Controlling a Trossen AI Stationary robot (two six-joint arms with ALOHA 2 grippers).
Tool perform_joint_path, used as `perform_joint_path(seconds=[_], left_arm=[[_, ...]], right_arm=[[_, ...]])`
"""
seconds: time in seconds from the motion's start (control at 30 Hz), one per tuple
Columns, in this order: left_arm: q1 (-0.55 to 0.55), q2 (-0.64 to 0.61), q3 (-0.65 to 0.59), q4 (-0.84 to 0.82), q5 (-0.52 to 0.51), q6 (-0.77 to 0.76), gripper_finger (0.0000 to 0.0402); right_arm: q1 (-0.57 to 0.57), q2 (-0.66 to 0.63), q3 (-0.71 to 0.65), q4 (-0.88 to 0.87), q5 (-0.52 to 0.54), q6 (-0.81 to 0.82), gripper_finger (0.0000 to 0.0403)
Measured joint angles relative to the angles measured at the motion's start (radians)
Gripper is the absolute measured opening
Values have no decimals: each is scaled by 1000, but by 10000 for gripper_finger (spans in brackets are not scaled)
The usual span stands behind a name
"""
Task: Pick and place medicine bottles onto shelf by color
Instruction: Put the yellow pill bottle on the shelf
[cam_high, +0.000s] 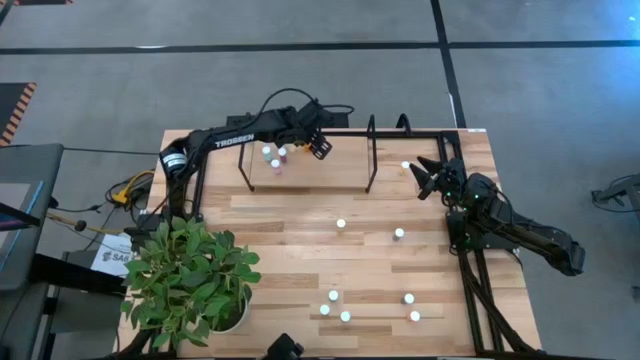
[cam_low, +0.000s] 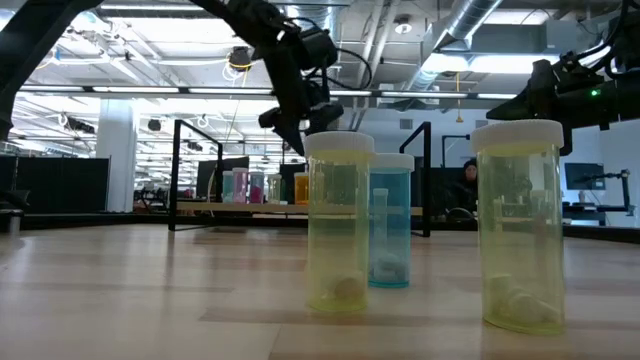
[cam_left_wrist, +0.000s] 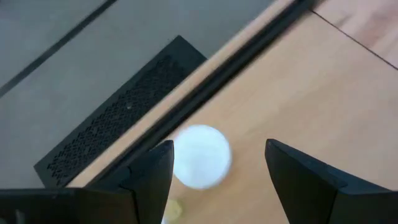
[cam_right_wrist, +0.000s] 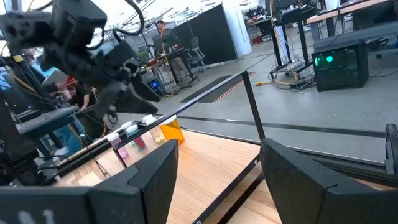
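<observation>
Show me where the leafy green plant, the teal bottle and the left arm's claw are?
Leafy green potted plant (cam_high: 190, 275), high view, on its foliage.
Teal cylindrical medicine bottle (cam_low: 390, 225), low view, on its see-through body.
Left arm's dark two-finger claw (cam_high: 322, 148), high view, midway between its fingertips, above the shelf.

We read one word clearly: "TROSSEN", in white capitals along the dark left arm (cam_high: 235, 138), a little back from its tool (cam_high: 318, 146). A white sheet (cam_high: 110, 258) at the tabletop's edge, well away from that tool and beside the plant, carries dark print starting "SA", the rest hidden by leaves. We can make out no lettering on the bottles or the shelf.
</observation>
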Motion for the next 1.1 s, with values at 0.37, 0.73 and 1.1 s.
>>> perform_joint_path(seconds=[0.37, 0.73, 1.1], left_arm=[[-84, -1, 119, -120, 94, -5, 241], [-247, 0, 129, -119, 159, -155, 241], [-488, 0, 129, -145, 55, -461, 241]], right_arm=[[0, 0, 0, 0, 0, 0, 249], [0, 0, 0, 0, 0, 0, 249], [0, 0, 0, 0, 0, 0, 249]])
